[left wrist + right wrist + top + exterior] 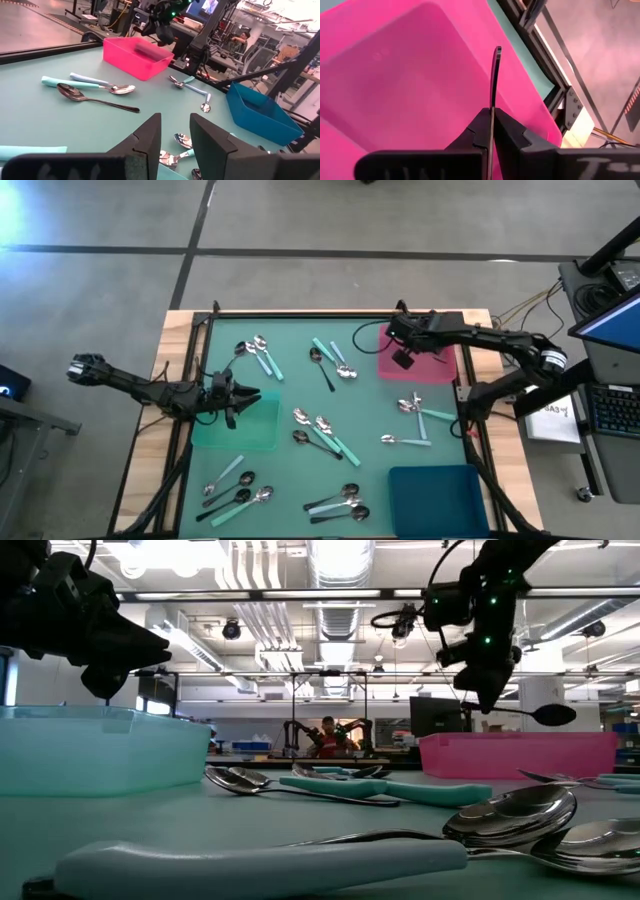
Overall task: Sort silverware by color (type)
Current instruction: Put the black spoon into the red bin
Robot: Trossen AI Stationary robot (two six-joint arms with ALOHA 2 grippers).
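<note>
Nearest the low camera lies a pale blue-handled spoon (300, 858), flat on the teal table (290, 380), its shiny bowl stacked against another spoon's bowl. Past it sit more teal-handled spoons (400, 789), and loose clusters are scattered over the whole mat in the overhead view, handles pointing every which way.

Further back, the left gripper (240, 396) hangs over the pale green bin (240, 425), fingers a little apart with nothing between them. From its own wrist camera I can see a dark all-metal spoon (95, 98) and two light-handled ones lying out ahead of it.

The real action is at the far side. The right gripper (491, 131) is clamped tight on a dark thin spoon (494, 82), and it's hanging right above the pink bin (410, 85). In the low view that spoon juts out sideways from the fingers, roughly level, bowl end pointing right, back under the arm. So the bin is straight below the spoon, and the spoon's long axis runs across the bin instead of pointing down into it.

My guess: the next move is just letting go, and the spoon should land inside, since the wrist view shows pink under nearly its whole length. It looks slim, dark and glossy.
</note>
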